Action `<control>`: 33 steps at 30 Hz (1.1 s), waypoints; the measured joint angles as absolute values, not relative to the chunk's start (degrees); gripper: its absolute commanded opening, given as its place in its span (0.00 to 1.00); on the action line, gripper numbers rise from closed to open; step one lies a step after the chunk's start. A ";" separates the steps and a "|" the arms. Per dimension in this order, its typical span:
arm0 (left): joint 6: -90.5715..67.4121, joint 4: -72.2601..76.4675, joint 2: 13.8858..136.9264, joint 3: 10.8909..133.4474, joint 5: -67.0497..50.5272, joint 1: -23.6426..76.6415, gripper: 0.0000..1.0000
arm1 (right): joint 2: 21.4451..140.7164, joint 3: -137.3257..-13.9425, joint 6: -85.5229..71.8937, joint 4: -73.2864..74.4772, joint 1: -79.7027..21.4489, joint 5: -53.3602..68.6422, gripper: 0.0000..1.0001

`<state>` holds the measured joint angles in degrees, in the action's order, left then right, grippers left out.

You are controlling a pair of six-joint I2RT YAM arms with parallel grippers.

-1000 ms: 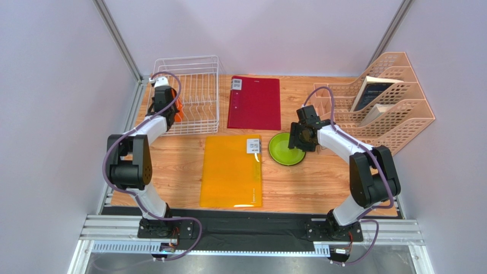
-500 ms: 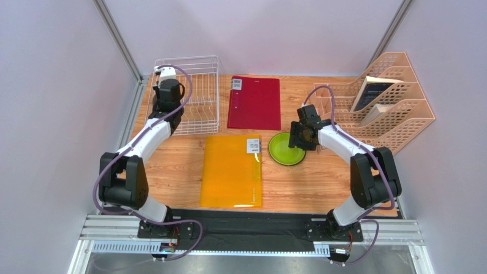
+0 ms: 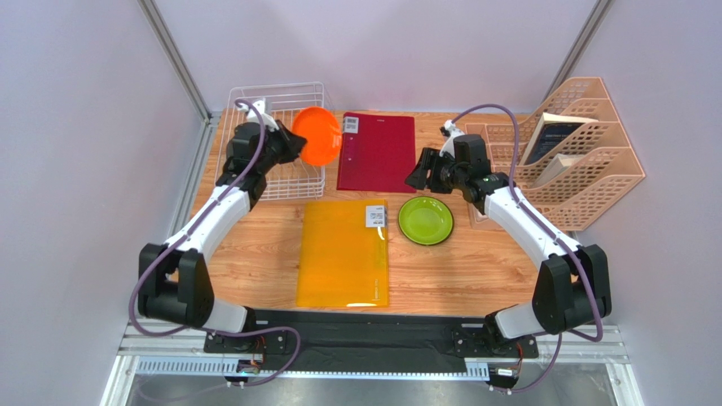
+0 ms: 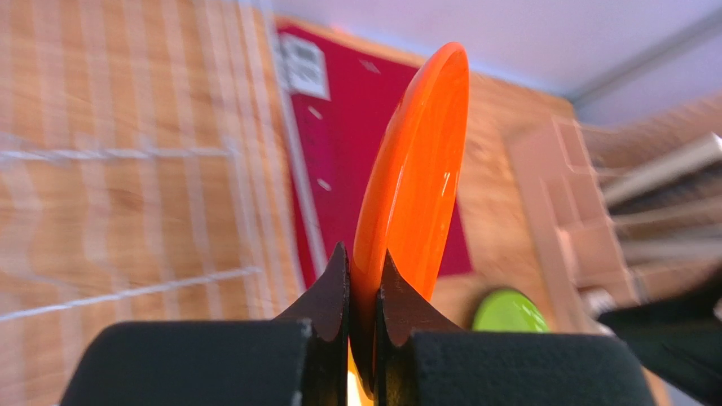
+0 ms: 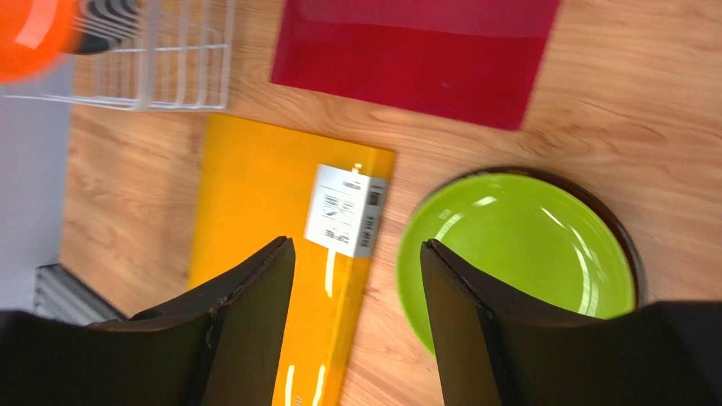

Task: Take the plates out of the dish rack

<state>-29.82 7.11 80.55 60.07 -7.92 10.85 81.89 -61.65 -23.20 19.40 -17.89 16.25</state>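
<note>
My left gripper [image 3: 294, 140] is shut on the rim of the orange plate [image 3: 318, 135] and holds it tilted in the air over the right side of the white wire dish rack [image 3: 254, 95]. In the left wrist view the plate [image 4: 415, 169] shows nearly edge-on between my fingers [image 4: 363, 279]. The lime green plate [image 3: 425, 221] lies flat on the table right of the yellow folder; a dark rim [image 5: 629, 245] shows under its right edge. My right gripper [image 3: 417, 174] is open and empty above it, also open in its wrist view [image 5: 356, 245]. No dark red plate shows.
A red folder [image 3: 378, 152] lies beside the rack and a yellow folder [image 3: 343, 254] lies in front of it. A peach slotted file organiser [image 3: 568, 152] with booklets stands at the far right. Wall posts frame the back corners.
My left gripper lifted the orange plate out of the rack and swung it up and right. My right gripper rose off the green plate and moved back and left.
</note>
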 measured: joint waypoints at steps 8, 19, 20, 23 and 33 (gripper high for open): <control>-41.56 12.49 88.97 57.63 -23.09 17.30 0.00 | 85.06 -62.11 -27.27 9.78 -17.98 26.00 0.62; -47.00 19.70 92.27 57.63 -28.73 23.09 0.00 | 88.66 -62.08 -29.23 3.64 -18.00 30.11 0.56; -47.27 20.08 92.71 57.63 -29.10 23.57 0.00 | 89.14 -62.08 -29.32 2.94 -18.00 30.52 0.52; -47.72 21.50 93.49 57.56 -29.74 24.88 0.00 | 90.50 -62.08 -29.56 1.28 -18.00 31.57 0.14; -46.74 21.98 93.97 56.90 -29.28 24.49 0.58 | 88.84 -58.87 -32.45 -3.57 -16.10 36.60 0.00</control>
